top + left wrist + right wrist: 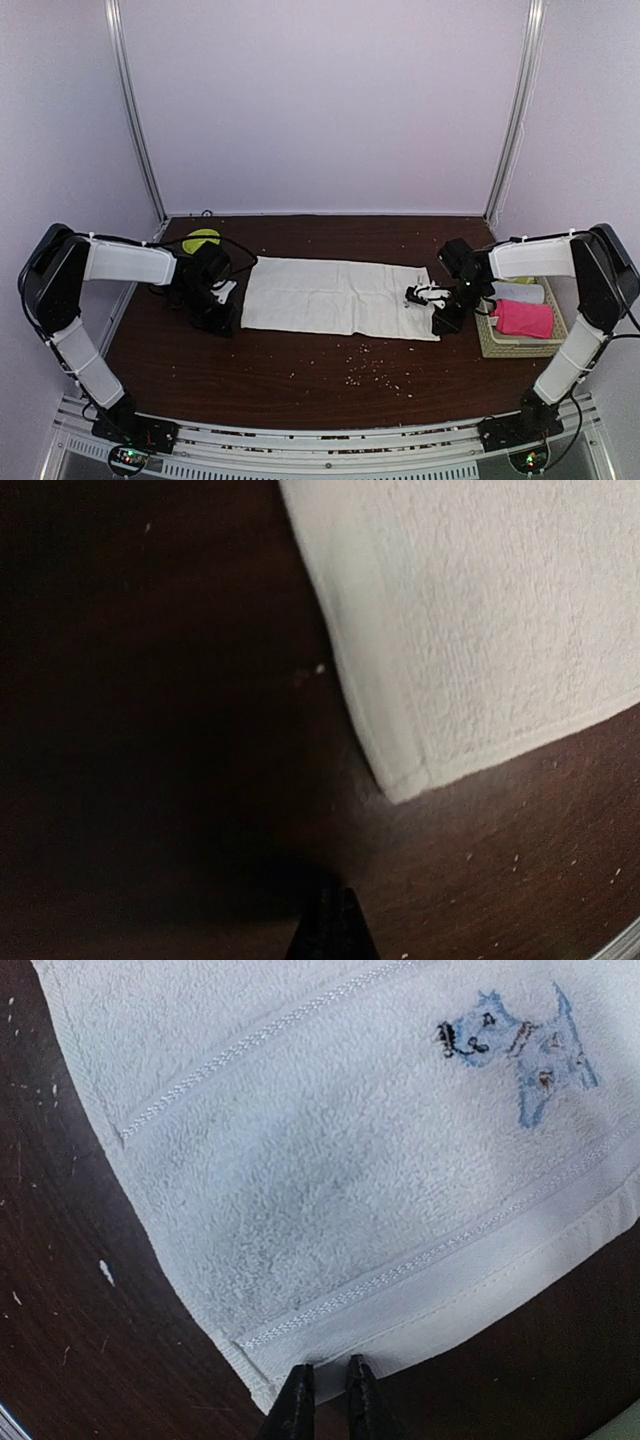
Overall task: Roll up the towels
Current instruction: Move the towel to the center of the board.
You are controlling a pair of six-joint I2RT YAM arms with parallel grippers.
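Cream off-white cloth towel with small blue dog mark (335, 295) spread flat, unrolled, mid dark brown wooden table (300, 385). Bright pink cloth towel (522, 318) folded in woven tan basket (500, 347) at right table edge, well apart from the cream one. Left tool (335, 930) pressed together, over bare table just beside cream towel's corner, not touching. Right tool (328, 1392) with narrow slit between tips, at towel's stitched hem; cannot tell whether pinching cloth
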